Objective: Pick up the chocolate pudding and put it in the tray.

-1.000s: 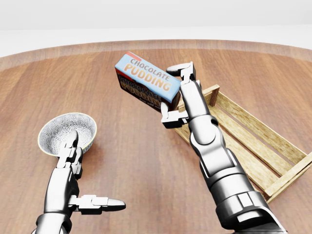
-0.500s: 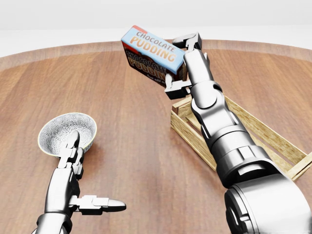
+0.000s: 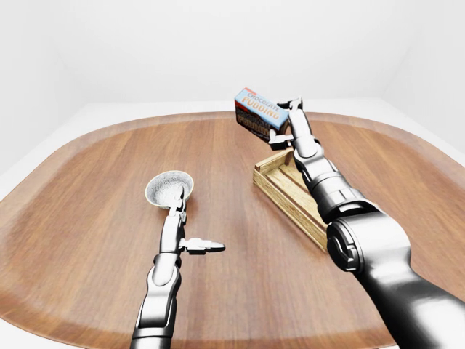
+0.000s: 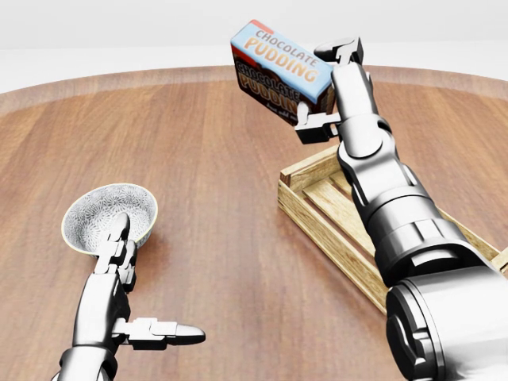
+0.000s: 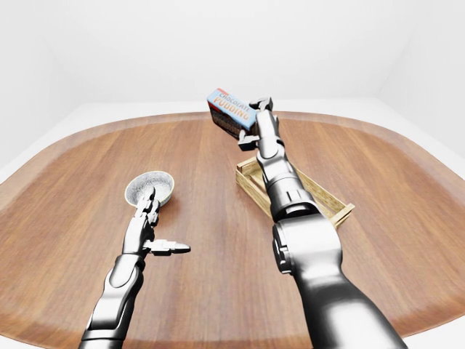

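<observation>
Metal fingers clamping glossy pudding box, above slatted wooden tray

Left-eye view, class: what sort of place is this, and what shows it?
Probably a bare simulated test room: blank white walls, one rounded wooden table with a wooden tray, a bowl and a chocolate pudding box.

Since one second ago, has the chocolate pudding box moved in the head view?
Yes. The chocolate pudding box, held in the right hand, has gone up and to the right, while the bowl keeps its place in that view.
</observation>
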Available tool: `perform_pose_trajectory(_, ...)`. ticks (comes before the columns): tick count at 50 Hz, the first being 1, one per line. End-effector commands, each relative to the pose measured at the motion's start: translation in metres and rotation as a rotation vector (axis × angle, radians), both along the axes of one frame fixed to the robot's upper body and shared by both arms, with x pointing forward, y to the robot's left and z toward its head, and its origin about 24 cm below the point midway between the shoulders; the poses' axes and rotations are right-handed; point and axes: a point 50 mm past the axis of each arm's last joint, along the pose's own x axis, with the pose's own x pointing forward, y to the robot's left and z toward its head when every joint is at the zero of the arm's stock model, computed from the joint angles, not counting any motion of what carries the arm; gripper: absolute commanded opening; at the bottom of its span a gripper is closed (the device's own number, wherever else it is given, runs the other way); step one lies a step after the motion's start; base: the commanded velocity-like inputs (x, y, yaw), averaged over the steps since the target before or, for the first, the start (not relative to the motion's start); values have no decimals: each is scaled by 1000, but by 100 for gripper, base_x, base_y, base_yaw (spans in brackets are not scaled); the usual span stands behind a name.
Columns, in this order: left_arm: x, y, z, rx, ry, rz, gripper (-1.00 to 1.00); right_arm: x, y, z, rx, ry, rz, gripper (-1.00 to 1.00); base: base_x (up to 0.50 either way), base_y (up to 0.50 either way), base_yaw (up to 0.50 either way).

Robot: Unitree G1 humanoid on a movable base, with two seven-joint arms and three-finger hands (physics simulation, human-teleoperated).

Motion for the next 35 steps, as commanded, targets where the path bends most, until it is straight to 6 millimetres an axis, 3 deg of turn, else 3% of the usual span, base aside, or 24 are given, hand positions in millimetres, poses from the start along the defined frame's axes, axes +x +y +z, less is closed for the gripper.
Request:
perform_pose_trajectory(1, 1, 0, 2, -14, -12, -6, 100, 0, -21, -1, 52, 2, -56, -100, 0, 0, 0)
perform_pose_trajectory(24, 0, 0, 2, -18, -9, -6, 100, -7, -54, -22, 62, 54, -138, -100, 0, 0, 0)
perform_pose_trajectory(35, 0, 0, 2, -19, -7, -6, 100, -11, -56, -39, 87, 94, -156, -100, 0, 0, 0)
